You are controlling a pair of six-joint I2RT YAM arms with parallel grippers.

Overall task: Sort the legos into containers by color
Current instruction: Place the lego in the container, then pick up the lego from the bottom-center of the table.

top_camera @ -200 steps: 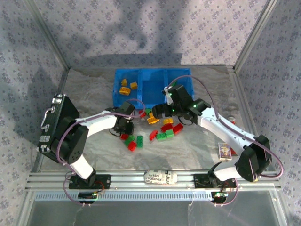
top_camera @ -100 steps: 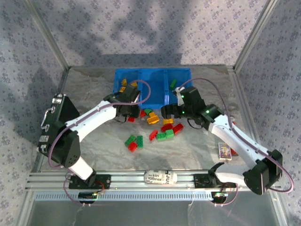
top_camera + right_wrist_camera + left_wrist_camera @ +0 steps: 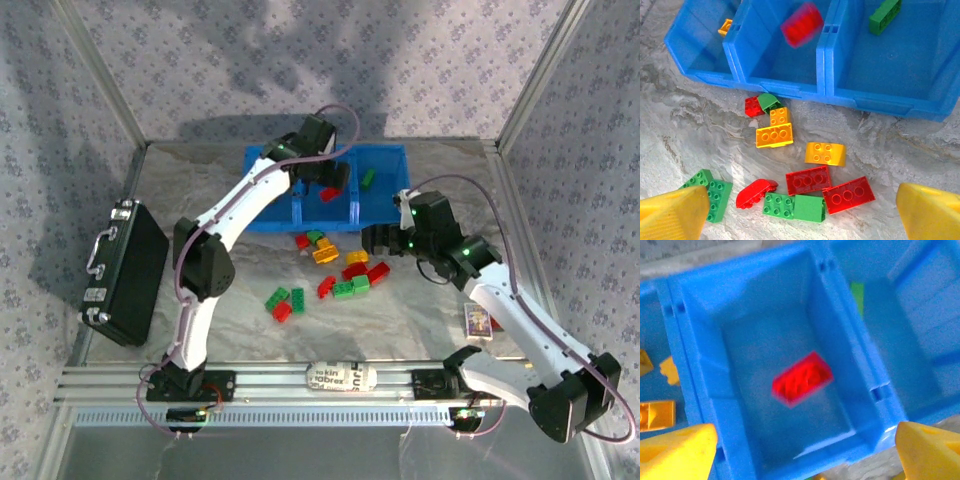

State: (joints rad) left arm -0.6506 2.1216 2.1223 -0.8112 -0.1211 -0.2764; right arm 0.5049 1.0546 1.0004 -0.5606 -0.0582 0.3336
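Left claw (image 3: 802, 450) wide above one red lego (image 3: 802, 378)

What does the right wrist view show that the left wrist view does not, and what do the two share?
Right wrist, not left wrist: the loose legos on the table, red, green and yellow-orange, lying in front of the blue bin.

Left wrist, not right wrist: three yellow-orange legos in the left compartment, where the right wrist view catches one.

Shared: the blue bin, the red brick in its middle compartment, and the green brick in the right compartment, just a sliver in the left wrist view.
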